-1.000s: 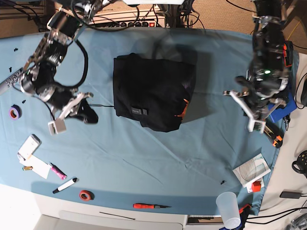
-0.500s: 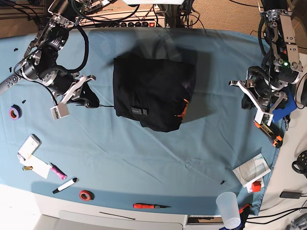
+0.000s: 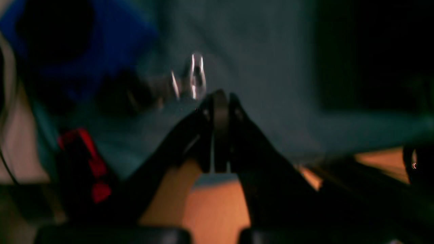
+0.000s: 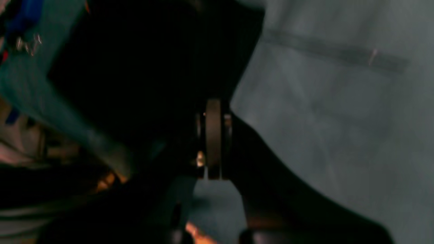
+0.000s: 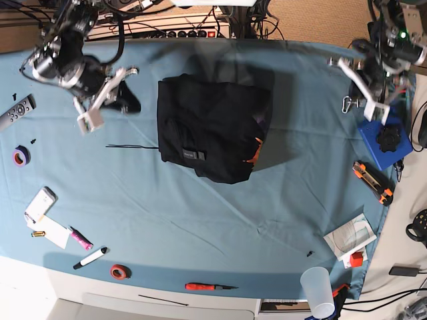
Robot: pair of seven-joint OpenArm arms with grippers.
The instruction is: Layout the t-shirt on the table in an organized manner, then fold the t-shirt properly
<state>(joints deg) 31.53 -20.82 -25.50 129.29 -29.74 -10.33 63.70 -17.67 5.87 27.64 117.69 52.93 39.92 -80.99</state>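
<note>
The black t-shirt [image 5: 213, 127] lies folded into a rough rectangle in the middle of the light blue table [image 5: 200, 220], with a small label and orange accents showing near its front edge. My right gripper [image 5: 129, 101] is shut and empty, to the left of the shirt and apart from it. In the right wrist view its fingers [image 4: 213, 135] are pressed together, with the dark shirt [image 4: 142, 67] beyond them. My left gripper [image 5: 360, 80] is shut and empty at the far right of the table. Its fingers [image 3: 219, 112] are closed in the blurred left wrist view.
A carabiner [image 5: 347, 103], a blue box [image 5: 383, 140] and an orange-black cutter [image 5: 372, 181] lie at the right edge. A remote [image 5: 15, 112], purple tape [image 5: 21, 156] and a phone [image 5: 40, 203] lie on the left. Markers [image 5: 90, 258], a red-handled tool [image 5: 207, 287] and a cup [image 5: 319, 291] line the front.
Both arms have pulled back toward the far side of the table, away from the shirt. The shirt has not moved.
</note>
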